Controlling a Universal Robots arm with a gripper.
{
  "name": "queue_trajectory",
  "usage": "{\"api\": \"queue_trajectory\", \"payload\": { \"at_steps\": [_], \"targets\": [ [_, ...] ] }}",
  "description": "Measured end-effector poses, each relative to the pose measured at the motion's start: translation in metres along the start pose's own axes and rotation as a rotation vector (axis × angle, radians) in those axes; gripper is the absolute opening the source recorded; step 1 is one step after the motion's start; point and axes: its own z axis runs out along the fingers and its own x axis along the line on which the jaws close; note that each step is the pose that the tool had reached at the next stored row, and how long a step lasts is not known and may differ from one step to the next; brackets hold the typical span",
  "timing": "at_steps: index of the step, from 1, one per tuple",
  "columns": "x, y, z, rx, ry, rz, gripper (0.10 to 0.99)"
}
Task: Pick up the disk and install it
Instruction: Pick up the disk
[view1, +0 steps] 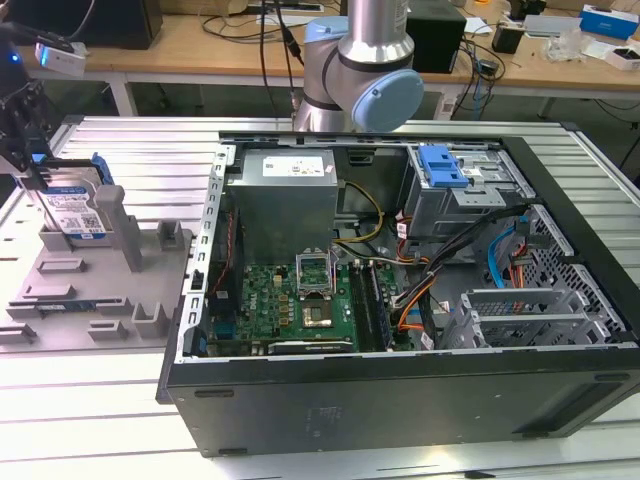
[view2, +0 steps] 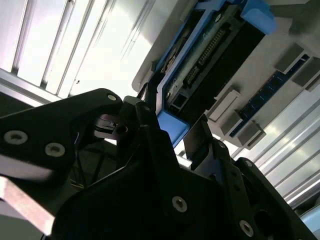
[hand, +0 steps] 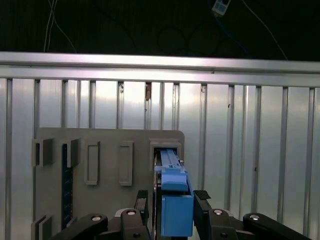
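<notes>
Gripper: the gripper (view1: 36, 172) is seen near the table's edge at the exterior view's left, lowered over the top of the disk; in both wrist views (hand: 172, 200) (view2: 172, 125) it is placed around the disk's upper end.
Jaws: they are part open around the disk, with one black finger (hand: 202, 198) on each side of the blue frame.
Disk: the disk (view1: 80, 210) is stood upright on its edge in a slot of the gray holder, its white-and-blue label turned toward the exterior camera. Its blue carrier frame (hand: 176, 212) is seen end-on between the fingers in the first wrist view, and a blue corner (view2: 172, 129) is seen between them in the second wrist view.
Holder: the gray holder (view1: 150, 290) is laid flat on the ribbed metal table (view1: 100, 400), between the table's edge at the exterior view's left and the computer case; several upright posts and slots are carried on it.
Computer case: the open computer case (view1: 400, 410) is laid on its side on the table, at the exterior view's right of the holder, well apart from the disk. A green motherboard (view1: 300, 300), a silver power supply (view1: 285, 195) and a drive cage with a blue clip (view1: 442, 165) are exposed inside.
Arm: the arm's joint (view1: 360, 70) is seen behind the far edge of the case.
</notes>
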Motion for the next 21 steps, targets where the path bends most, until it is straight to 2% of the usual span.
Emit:
{"api": "queue_trajectory", "payload": {
  "at_steps": [4, 5, 19, 21],
  "targets": [
    [0.0003, 0.0, 0.0004, 0.0, -0.0001, 0.0, 0.471],
    [0.0004, 0.0, 0.0005, 0.0, 0.0, 0.0, 0.396],
    [0.0007, 0.0, 0.0023, 0.0, 0.0001, 0.0, 0.396],
    [0.0006, 0.0, 0.0025, 0.0, 0.0, 0.0, 0.369]
  ]
}}
